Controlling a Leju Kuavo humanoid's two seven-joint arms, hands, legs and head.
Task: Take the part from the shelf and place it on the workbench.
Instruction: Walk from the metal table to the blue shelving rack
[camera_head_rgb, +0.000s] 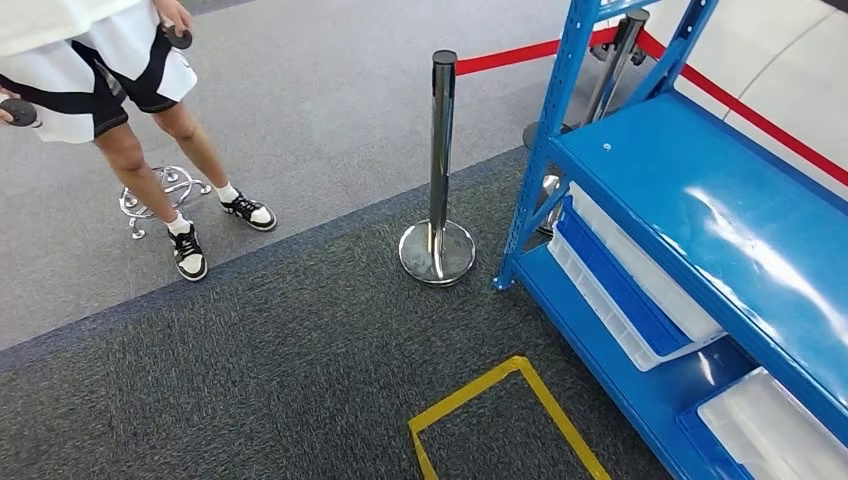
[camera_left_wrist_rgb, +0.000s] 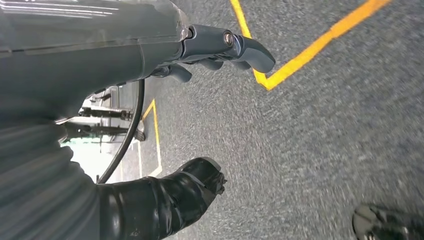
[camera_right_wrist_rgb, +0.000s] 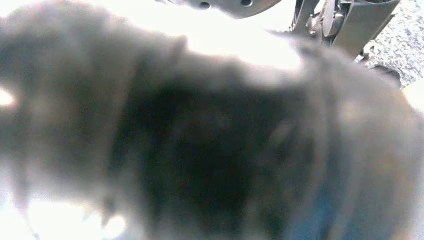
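The blue metal shelf (camera_head_rgb: 700, 200) stands at the right in the head view, its top board bare and glossy. On its lower level lie a white bin with a blue insert (camera_head_rgb: 640, 290) and a second white bin (camera_head_rgb: 770, 430); what they hold is hidden. My left hand (camera_left_wrist_rgb: 220, 50) hangs over the grey carpet with its fingers loosely stretched and nothing in them. In the right wrist view a dark blurred mass (camera_right_wrist_rgb: 210, 150) sits right against the lens, and I cannot make out whether it is the hand alone or something in it.
A chrome stanchion (camera_head_rgb: 440, 170) with a red belt (camera_head_rgb: 510, 55) stands just left of the shelf's corner post. Yellow floor tape (camera_head_rgb: 500, 400) marks a square on the dark carpet in front. A person (camera_head_rgb: 150, 130) stands at the far left by a chrome stool base (camera_head_rgb: 165, 190).
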